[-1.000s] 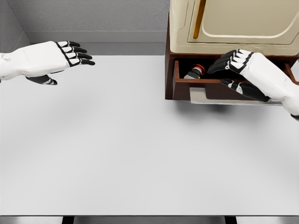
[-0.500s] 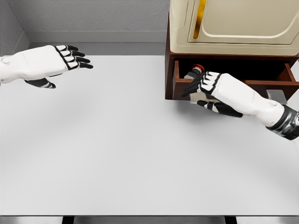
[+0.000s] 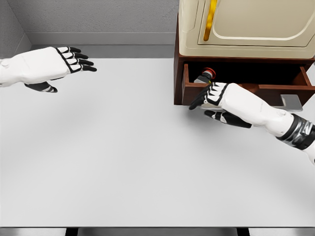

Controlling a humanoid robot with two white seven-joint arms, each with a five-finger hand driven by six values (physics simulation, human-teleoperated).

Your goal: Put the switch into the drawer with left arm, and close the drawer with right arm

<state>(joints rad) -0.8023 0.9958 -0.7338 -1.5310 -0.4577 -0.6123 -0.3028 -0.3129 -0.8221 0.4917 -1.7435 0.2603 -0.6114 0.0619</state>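
The switch (image 3: 205, 75), grey with a red button, lies inside the open brown drawer (image 3: 194, 91) at its left end. My right hand (image 3: 209, 101) reaches in from the right and sits against the drawer's front panel near its left part, fingers loosely extended, holding nothing. My left hand (image 3: 74, 58) hovers far to the left over the white table (image 3: 123, 162), fingers spread and empty. The drawer's grey handle (image 3: 290, 103) shows partly behind my right forearm.
A cream cabinet (image 3: 246, 24) with a gold handle (image 3: 210, 19) stands on top of the drawer unit at the back right. A grey wall runs along the table's far edge.
My right hand came out from over the drawer, dropped in front of its panel and slid left. The left hand drifted slightly left. The switch stayed put.
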